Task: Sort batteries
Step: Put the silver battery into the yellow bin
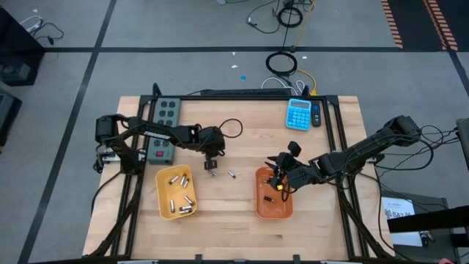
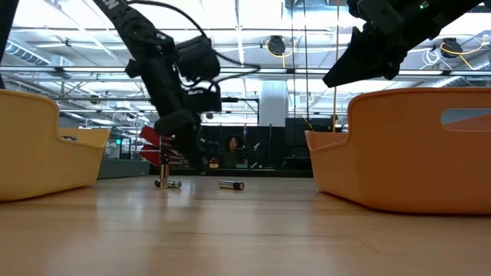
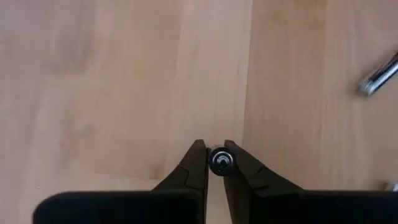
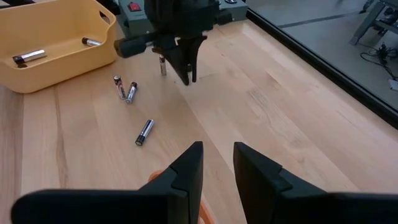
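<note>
**Left claw holds one cell above the desk; right claw waits over the orange tray**

Yellow tray (image 1: 163,198), left side of desk (image 1: 242,154): several batteries (image 1: 178,192) already lie inside. Just right of it, the left claw (image 3: 216,163) is closed on a single battery (image 3: 219,160), gripped end-on between the fingertips (image 3: 198,157); the cell hangs upright under the claw, a little above the wood. A few loose cells (image 4: 126,89) lie on the desk beside it, one more (image 1: 231,174) a little farther right, toward the orange tray (image 1: 272,207).

Right claw (image 4: 217,155): fingers parted, holding nothing, hovering over the orange tray's far rim.

Judgement: step in hand is carrying the gripped cell to its tray. Which tray suits this size cannot be told. To do it well: lift clear of the tray wall before crossing, keep the grip firm since only the cell's tip is pinched, release low over the tray floor so it does not bounce out, and avoid sweeping the loose cells.
</note>
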